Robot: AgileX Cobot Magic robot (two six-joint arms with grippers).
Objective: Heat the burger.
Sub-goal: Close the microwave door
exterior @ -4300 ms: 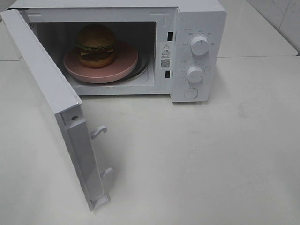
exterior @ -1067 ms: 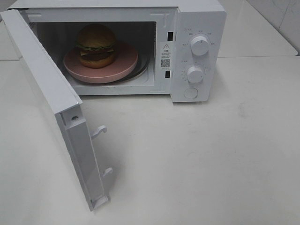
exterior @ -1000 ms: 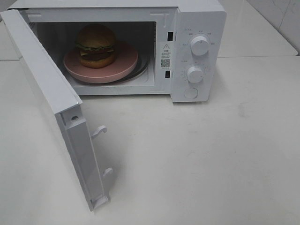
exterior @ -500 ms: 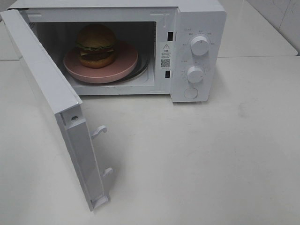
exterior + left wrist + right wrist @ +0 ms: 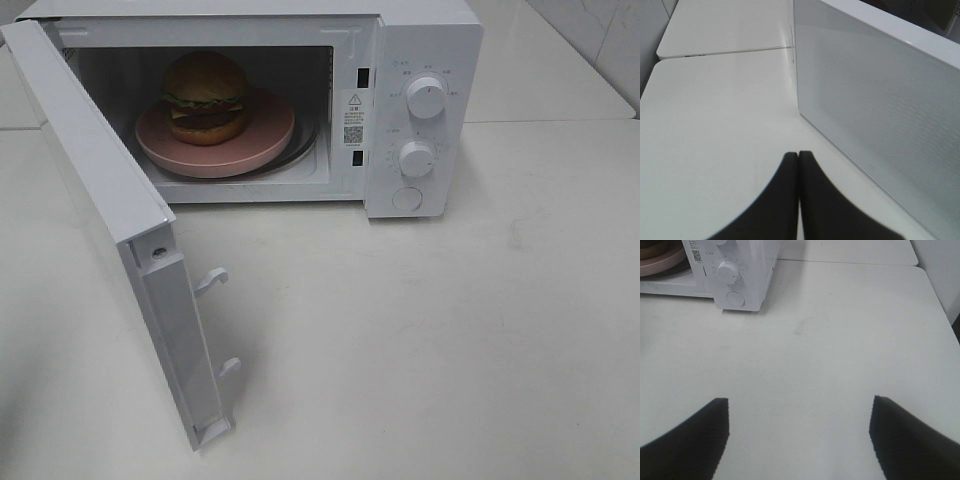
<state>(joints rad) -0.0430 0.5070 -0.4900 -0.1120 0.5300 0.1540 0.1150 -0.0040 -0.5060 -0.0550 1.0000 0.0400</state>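
Nearest, over the table [image 5: 450, 330], the left gripper [image 5: 798, 154] has its fingers [image 5: 780, 200] pressed together on nothing, close by the outer face of the door [image 5: 880, 110], while the right gripper [image 5: 800, 401] stands wide and empty. Farther on, in the high view, the door stands open from the microwave [image 5: 425, 40], pointing toward 5 o'clock. Deepest in, the burger [image 5: 206, 97] sits inside the cavity on the plate [image 5: 270, 135], toward its 10 o'clock rim, with the knobs [image 5: 427, 98] at 3 o'clock of the cavity.

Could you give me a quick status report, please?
Left gripper shut, empty, near the open microwave door. Right gripper open, empty, above the table. Burger on pink plate inside the microwave. Door path looks clear.
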